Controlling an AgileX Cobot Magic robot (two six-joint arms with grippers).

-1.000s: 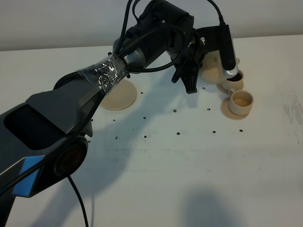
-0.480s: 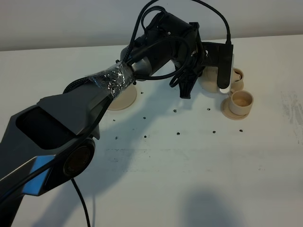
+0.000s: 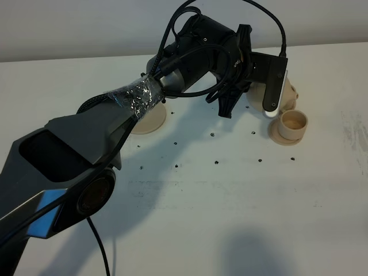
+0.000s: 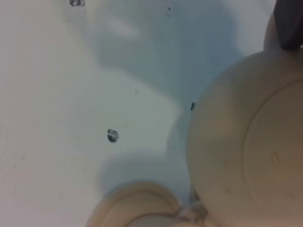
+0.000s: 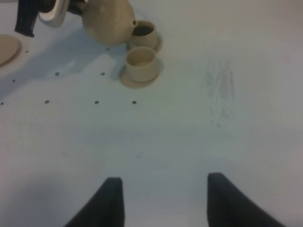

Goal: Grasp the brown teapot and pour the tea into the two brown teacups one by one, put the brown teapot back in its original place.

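Tan teapot [image 5: 108,21] stays clenched in my left jaws, but my wrist has rolled since a moment ago; its spout sits at the far cup [image 5: 143,32], dark with tea. At that cup's 6 o'clock, the near cup [image 3: 293,122] looks unfilled: next, I judge.

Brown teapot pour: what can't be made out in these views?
- Exterior high: brown teapot handle and far teacup mostly hidden behind left arm and wrist camera.
- Left wrist: spout largely cut off at frame edge; close-up blurred.
- Right wrist: any tea stream at the spout too small to tell.
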